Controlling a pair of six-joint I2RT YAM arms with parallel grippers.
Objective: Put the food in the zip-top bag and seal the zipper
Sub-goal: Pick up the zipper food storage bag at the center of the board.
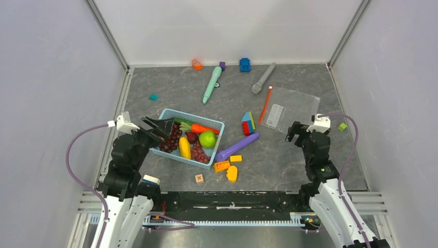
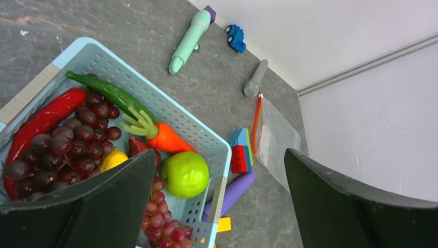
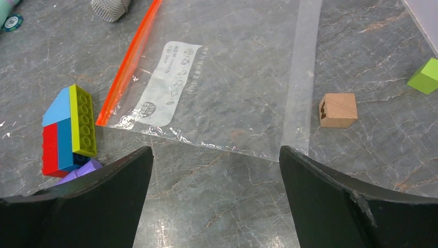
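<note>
The food sits piled in a light-blue mesh basket [image 1: 197,116] on the left half of the grey counter [image 1: 310,170]: an orange carrot [image 2: 168,137] and a green apple [image 2: 185,174] at the right end, dark grape bunches [image 2: 67,150] filling the left, a yellow piece [image 2: 112,159] tucked between them, and a red chilli [image 2: 44,119] along the left end wall and a long green vegetable [image 2: 111,93] along the far wall. The left pincer [image 1: 157,125] hangs over the basket's left end, its jaws wide apart and gripping nothing. Well to the right, the zip-top bag [image 3: 243,82] lies flat on the counter, white label patch [image 3: 170,82] up, with the orange-red zipper [image 3: 129,62] running along its left edge, beside a stack of coloured blocks [image 3: 67,129]. The right pincer [image 3: 216,150] hovers just short of the bag's near edge, jaws spread wide and empty. A wooden cube [image 3: 338,109] rests just beside the bag's right edge.
</note>
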